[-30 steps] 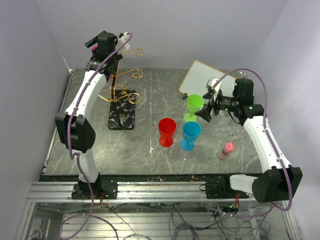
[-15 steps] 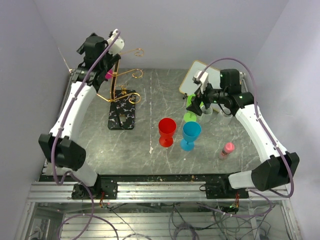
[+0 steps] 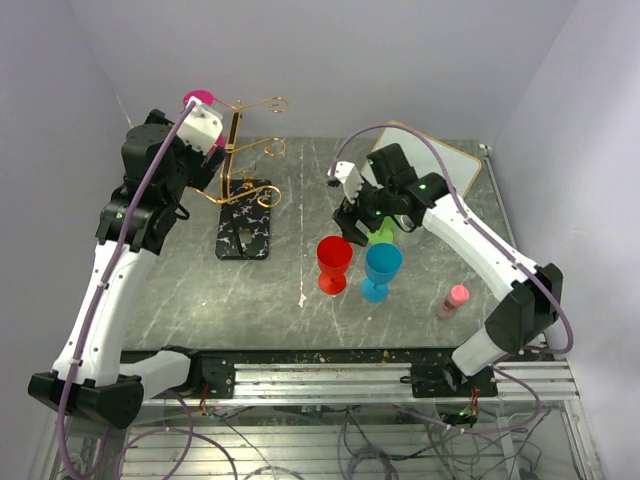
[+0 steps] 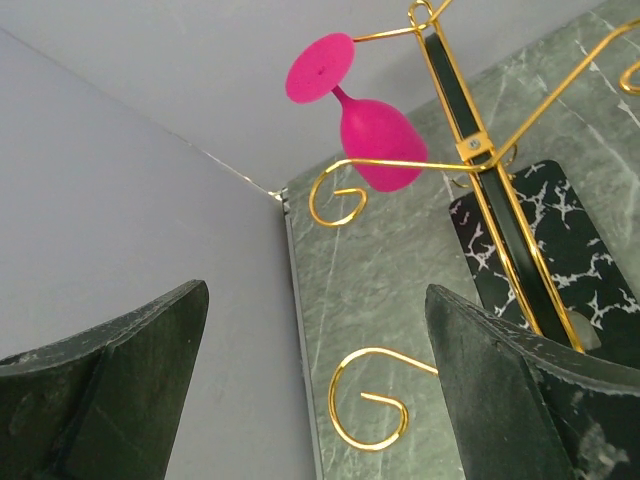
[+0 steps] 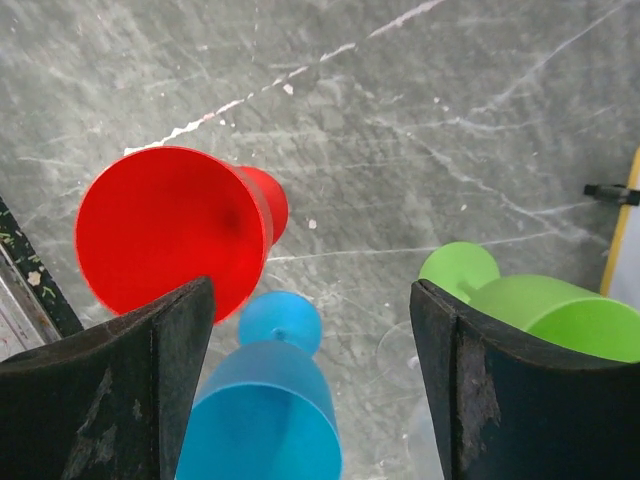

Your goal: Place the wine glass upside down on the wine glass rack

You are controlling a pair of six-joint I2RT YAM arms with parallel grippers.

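Note:
A pink wine glass [image 4: 375,140] hangs upside down from an upper arm of the gold wine glass rack [image 4: 478,160]; its foot [image 3: 198,98] shows in the top view. The rack [image 3: 236,150] stands on a black base [image 3: 245,228]. My left gripper [image 4: 315,390] is open and empty, back from the rack on its left side [image 3: 208,150]. My right gripper [image 5: 312,390] is open and empty, above upright red [image 5: 170,225], blue [image 5: 265,410] and green [image 5: 540,310] glasses. In the top view it [image 3: 355,218] hovers over the red glass [image 3: 334,262] and blue glass [image 3: 381,268].
A faint clear glass foot [image 5: 415,345] shows on the table between the blue and green glasses. A pink bottle [image 3: 455,298] stands at the right front. A white board [image 3: 445,160] leans at the back right. The cell wall [image 4: 150,200] is close on the left.
The left arm has pulled back and to the left from the rack top, with the pink glass left hanging there. The right arm has swung left to above the coloured glasses.

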